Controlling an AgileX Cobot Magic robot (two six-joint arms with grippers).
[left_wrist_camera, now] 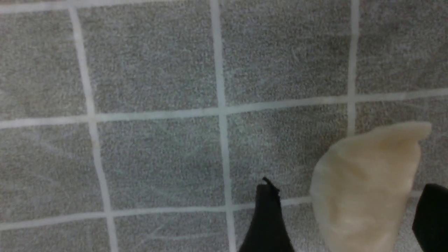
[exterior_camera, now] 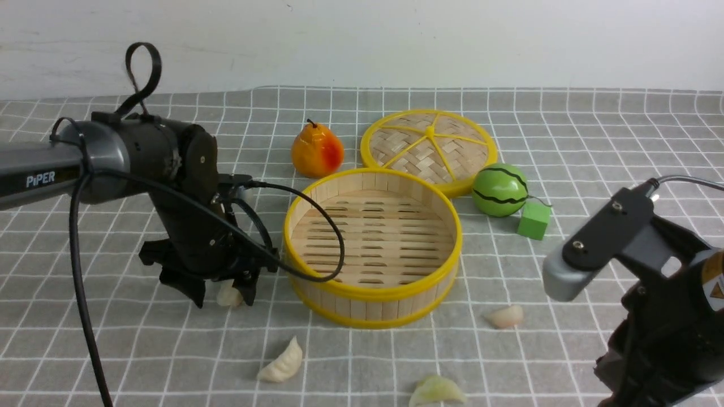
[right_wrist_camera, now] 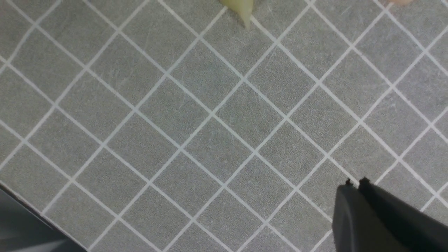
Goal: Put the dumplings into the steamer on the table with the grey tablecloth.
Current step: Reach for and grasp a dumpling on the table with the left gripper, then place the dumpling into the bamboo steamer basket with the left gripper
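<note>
Left wrist view: cream dumpling (left_wrist_camera: 364, 189) lies between the parted left jaws

I see the steamer (exterior_camera: 373, 293) upright on the grey tablecloth (exterior_camera: 594, 141), with all four dumplings outside it. The cream dumpling (exterior_camera: 229, 295) is just left of it, the second cream dumpling (exterior_camera: 281, 368) nearer me, the greenish dumpling (exterior_camera: 436, 391) at the front edge, and the pinkish dumpling (exterior_camera: 506, 316) front-right.

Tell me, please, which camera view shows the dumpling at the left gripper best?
The left wrist view: the dumpling looms large between the fingers of the open left gripper. The front view shows that dumpling small, partly hidden by the gripper. The right wrist view misses it.
</note>
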